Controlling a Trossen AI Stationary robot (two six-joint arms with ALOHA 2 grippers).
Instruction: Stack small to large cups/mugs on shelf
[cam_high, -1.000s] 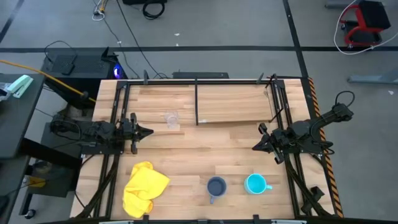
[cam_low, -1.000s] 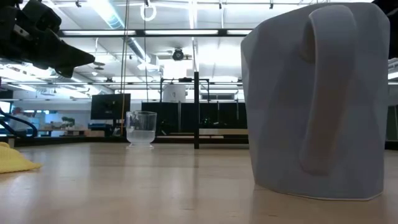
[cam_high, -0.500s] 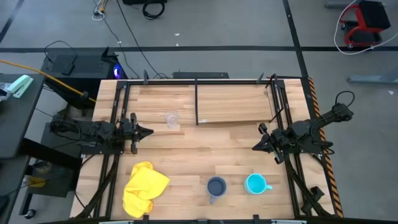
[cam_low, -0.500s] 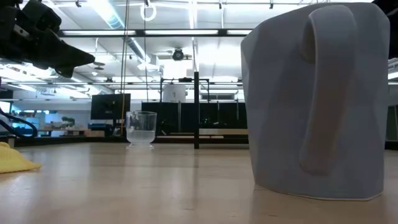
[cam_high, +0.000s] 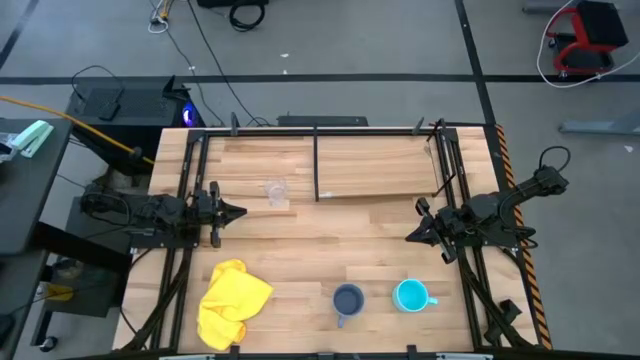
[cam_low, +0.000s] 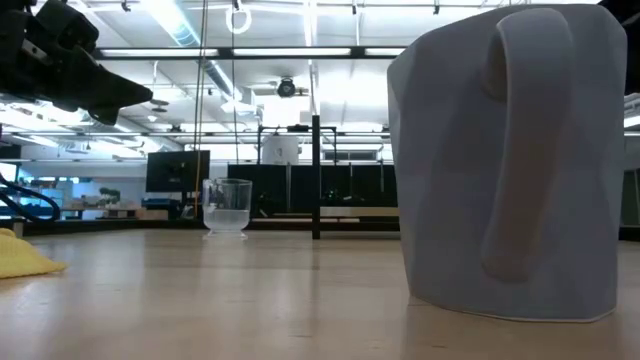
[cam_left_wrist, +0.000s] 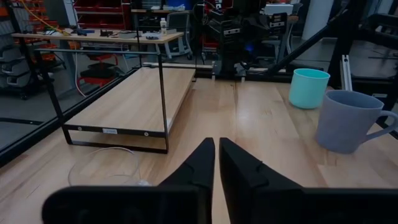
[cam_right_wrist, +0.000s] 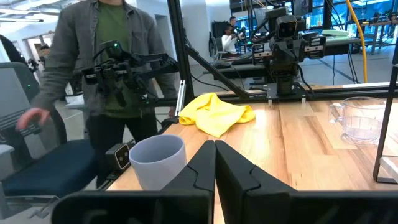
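A small clear glass cup stands on the tabletop left of the shelf, a raised light-wood board with black uprights at the far middle. A grey-blue mug and a cyan mug stand near the near edge. My left gripper is shut and empty at the table's left, just near-left of the glass cup. My right gripper is shut and empty at the table's right, above the tabletop. The grey-blue mug fills the low view's right.
A crumpled yellow cloth lies at the near left corner. Black frame rails run along both table sides. A person stands beyond the table's near-left side in the right wrist view. Bare wood lies in the table's middle.
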